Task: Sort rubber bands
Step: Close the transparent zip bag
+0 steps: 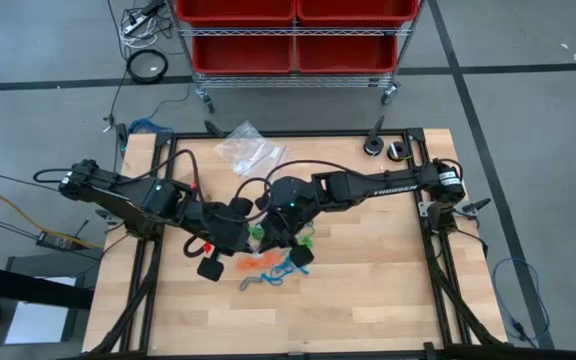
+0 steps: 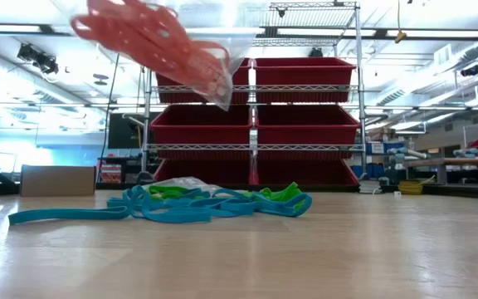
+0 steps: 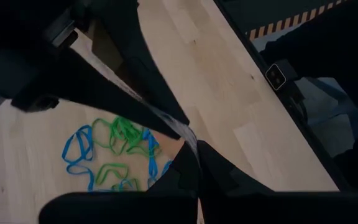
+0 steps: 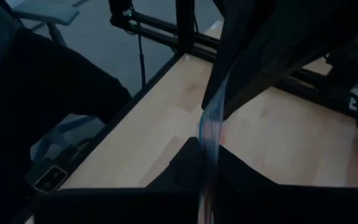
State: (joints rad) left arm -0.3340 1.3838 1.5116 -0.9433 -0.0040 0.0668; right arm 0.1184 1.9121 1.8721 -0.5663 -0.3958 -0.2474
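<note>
One tangled heap of blue and green rubber bands [image 1: 268, 262] on the bench [image 1: 368, 290], too knotted to count, one clear bag [image 2: 160, 46] of orange bands raised above it, left hand [image 3: 190, 144] and right hand [image 4: 211, 134] both clamped shut on the bag's edge.

One camera hangs above and looks straight down on the whole table [image 1: 368, 290] and both arms; a second sits at table-top height, close to the wood, facing level across it to the red bin rack [image 2: 254, 120], which the overhead view also catches at its top edge; both share the rubber bands [image 2: 189, 203] mid-table; each wrist camera looks forward along its own arm, well above the table, past its end effector; the left one also sees the bands.
</note>
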